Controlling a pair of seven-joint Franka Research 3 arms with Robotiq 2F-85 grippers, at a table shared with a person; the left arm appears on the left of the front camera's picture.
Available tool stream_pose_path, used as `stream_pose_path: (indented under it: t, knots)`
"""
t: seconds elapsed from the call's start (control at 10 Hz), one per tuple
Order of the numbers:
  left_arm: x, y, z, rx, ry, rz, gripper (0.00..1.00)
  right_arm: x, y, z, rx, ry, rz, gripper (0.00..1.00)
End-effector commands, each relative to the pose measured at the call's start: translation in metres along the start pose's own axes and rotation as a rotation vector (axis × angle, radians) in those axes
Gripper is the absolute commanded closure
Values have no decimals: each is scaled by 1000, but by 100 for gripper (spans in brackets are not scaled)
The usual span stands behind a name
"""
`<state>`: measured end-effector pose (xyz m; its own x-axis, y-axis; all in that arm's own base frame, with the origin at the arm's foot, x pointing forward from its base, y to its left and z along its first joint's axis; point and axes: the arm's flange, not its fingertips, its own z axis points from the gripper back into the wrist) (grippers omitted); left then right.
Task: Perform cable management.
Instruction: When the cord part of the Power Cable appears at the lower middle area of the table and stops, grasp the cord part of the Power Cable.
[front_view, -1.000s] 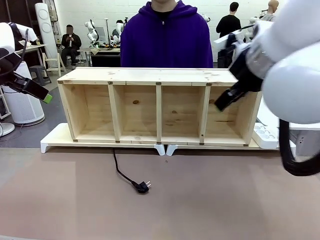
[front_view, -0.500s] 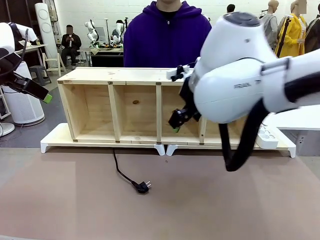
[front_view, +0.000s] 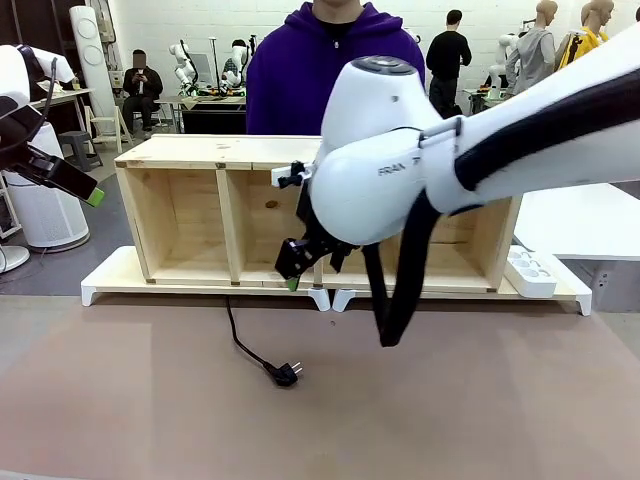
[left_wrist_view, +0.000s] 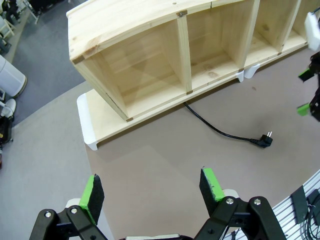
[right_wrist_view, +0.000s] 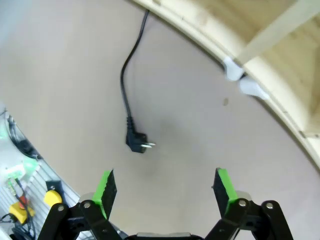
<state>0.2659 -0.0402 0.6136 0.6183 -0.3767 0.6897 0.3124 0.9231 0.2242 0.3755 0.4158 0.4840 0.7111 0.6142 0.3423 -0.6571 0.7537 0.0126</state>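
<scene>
Right gripper (right_wrist_view: 165, 189) hovered, fingers wide apart and empty, over the small black plug (right_wrist_view: 136, 142) of the long thin black power cord (right_wrist_view: 122, 80) mid-frame, presumably staged for pickup.

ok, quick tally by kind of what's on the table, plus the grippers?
cable: 1
wooden shelf: 1
power strip: 1
white base boards under the shelf: 2
grippers: 2, left gripper and right gripper, both open and empty
Total: 7
</scene>
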Motion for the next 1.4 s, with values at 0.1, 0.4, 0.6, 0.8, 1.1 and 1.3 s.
stream_pose_path:
  t: [0.1,0.4,0.6,0.8,1.1,1.3]
  knots:
    - [2,1,-2,3,-11,4,0,22,11,-17,86,61,-39,0]
    - [2,1,-2,3,-11,4,0,23,15,-27,100,83,-19,0]
    - [2,1,-2,3,-11,4,0,22,14,-29,70,63,-17,0]
    - [2,1,-2,3,-11,4,0,22,14,-29,70,63,-17,0]
    - [2,1,-2,3,-11,4,0,22,14,-29,70,63,-17,0]
    - [2,1,-2,3,-11,4,0,30,13,-46,92,119,2,0]
